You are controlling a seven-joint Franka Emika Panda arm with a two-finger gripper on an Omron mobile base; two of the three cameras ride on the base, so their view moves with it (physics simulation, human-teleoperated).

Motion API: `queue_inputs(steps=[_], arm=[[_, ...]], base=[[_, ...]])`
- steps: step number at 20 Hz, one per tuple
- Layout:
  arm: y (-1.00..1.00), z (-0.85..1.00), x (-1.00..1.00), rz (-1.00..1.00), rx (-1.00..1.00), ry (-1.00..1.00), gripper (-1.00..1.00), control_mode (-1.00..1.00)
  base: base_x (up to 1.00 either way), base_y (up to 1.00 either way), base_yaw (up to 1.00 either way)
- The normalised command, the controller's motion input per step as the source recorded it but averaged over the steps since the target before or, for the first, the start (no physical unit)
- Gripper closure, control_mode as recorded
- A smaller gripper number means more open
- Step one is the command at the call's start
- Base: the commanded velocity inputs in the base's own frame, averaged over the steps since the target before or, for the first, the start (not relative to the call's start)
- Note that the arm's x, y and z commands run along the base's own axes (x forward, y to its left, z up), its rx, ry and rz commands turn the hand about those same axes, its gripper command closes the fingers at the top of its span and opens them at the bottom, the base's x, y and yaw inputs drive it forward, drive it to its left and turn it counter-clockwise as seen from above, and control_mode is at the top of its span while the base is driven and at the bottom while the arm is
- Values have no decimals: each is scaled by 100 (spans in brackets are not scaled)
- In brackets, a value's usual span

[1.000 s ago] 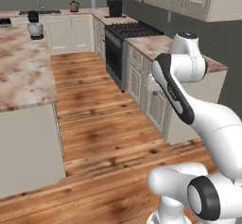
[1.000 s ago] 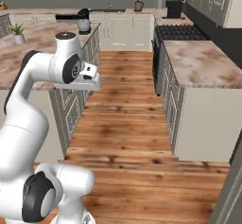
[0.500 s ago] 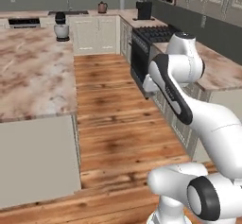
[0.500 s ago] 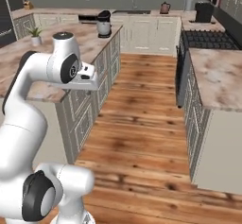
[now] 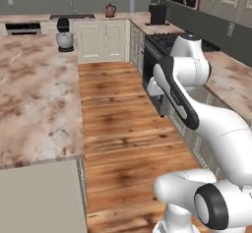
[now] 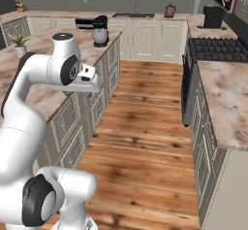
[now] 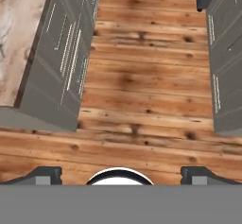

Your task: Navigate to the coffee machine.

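Base views flank arm; hand view faces floor (image 7: 142, 90).

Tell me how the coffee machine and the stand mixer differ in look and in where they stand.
The coffee machine is an all-black upright box; the stand mixer has a black head over a silver bowl. The coffee machine stands on the far right counter, beyond the stove; the stand mixer stands on the far end of the island counter on the left. Both stand upright on marbled counters.

Glossy white rounded arm segments (image 5: 183, 95) with dark grey joint caps (image 6: 41, 202)
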Motion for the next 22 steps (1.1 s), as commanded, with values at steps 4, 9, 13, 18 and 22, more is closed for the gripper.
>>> queue_inputs(steps=[4, 9, 13, 18, 22], arm=[[0, 0, 0, 0, 0, 0, -100, 100], [0, 0, 0, 0, 0, 0, -100, 100], [0, 0, 0, 0, 0, 0, -100, 100], [0, 0, 0, 0, 0, 0, -100, 100], [0, 0, 0, 0, 0, 0, -100, 100]], base=[[100, 0, 0], [100, 0, 0], [100, 0, -5], [100, 0, -10], [100, 0, -8]])
